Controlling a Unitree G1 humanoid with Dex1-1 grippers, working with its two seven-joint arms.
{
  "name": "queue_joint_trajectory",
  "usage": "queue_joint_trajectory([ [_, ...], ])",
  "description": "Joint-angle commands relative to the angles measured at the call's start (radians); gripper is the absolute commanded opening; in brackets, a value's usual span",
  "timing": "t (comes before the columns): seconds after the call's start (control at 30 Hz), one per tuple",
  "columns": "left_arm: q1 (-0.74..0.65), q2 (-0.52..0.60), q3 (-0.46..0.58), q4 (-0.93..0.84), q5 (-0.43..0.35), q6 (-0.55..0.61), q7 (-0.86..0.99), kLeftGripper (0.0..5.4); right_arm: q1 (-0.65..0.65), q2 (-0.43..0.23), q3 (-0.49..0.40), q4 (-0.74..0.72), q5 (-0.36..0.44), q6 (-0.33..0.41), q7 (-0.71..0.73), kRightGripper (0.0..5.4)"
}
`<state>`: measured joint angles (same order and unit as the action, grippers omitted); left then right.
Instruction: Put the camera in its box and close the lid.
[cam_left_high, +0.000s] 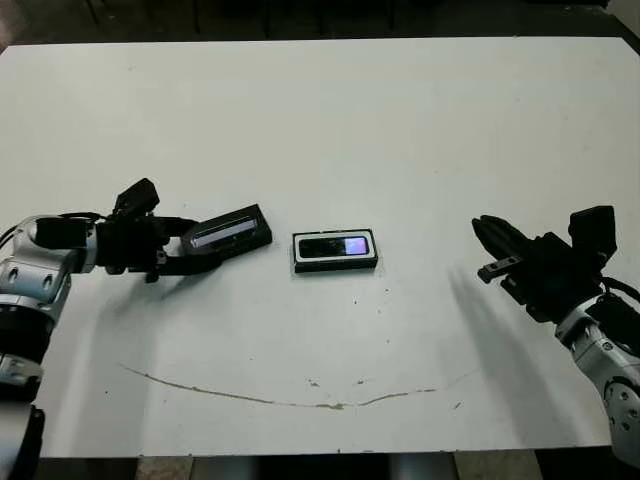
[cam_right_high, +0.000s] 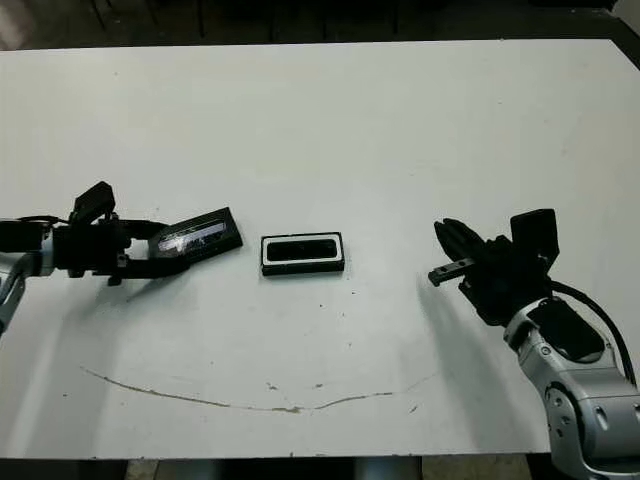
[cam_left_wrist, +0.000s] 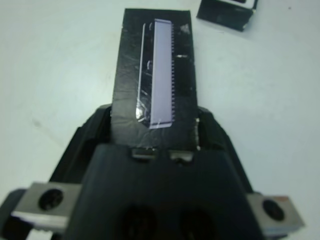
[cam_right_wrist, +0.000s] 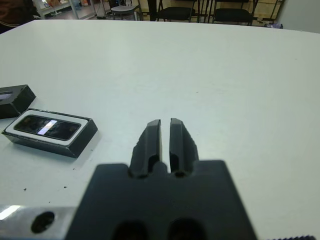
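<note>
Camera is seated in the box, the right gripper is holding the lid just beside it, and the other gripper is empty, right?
Wrong arm. The left gripper holds the lid, as the left wrist view shows. The right gripper is shut and empty. The camera is in the box.

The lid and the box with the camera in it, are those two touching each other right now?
Apart. The left eye view shows a strip of bare white table between the lid, held in the left gripper, and the box holding the camera.
</note>
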<state>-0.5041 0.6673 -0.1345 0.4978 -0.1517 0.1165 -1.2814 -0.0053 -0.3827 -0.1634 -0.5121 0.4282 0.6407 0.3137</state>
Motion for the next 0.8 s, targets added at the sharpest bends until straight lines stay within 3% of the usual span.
queue_joint_trajectory([
  [0.03, 0.038, 0.039, 0.009, -0.042, -0.004, 0.032, -0.02, 2.76, 0.016, 0.009, 0.015, 0.004, -0.014, -0.013, -0.006, 0.0],
  [0.2, 0.093, 0.038, 0.096, -0.156, -0.057, 0.069, 0.06, 2.76, 0.03, 0.021, 0.036, -0.009, -0.032, -0.025, -0.015, 0.0],
  [0.37, 0.158, -0.038, 0.228, -0.216, -0.117, -0.036, 0.235, 2.76, 0.04, 0.041, 0.043, -0.012, -0.034, -0.032, -0.019, 0.0],
  [0.53, 0.161, -0.074, 0.237, -0.272, -0.14, -0.039, 0.298, 2.76, 0.034, 0.065, 0.041, -0.006, -0.009, -0.022, -0.03, 0.0],
  [0.63, 0.124, -0.082, 0.206, -0.253, -0.148, -0.018, 0.271, 2.76, 0.015, 0.072, 0.055, 0.131, -0.048, -0.128, 0.008, 0.0],
  [0.8, 0.017, -0.091, 0.11, -0.167, -0.128, 0.011, 0.172, 2.76, -0.039, 0.078, 0.046, 0.277, -0.047, -0.234, 0.071, 0.0],
])
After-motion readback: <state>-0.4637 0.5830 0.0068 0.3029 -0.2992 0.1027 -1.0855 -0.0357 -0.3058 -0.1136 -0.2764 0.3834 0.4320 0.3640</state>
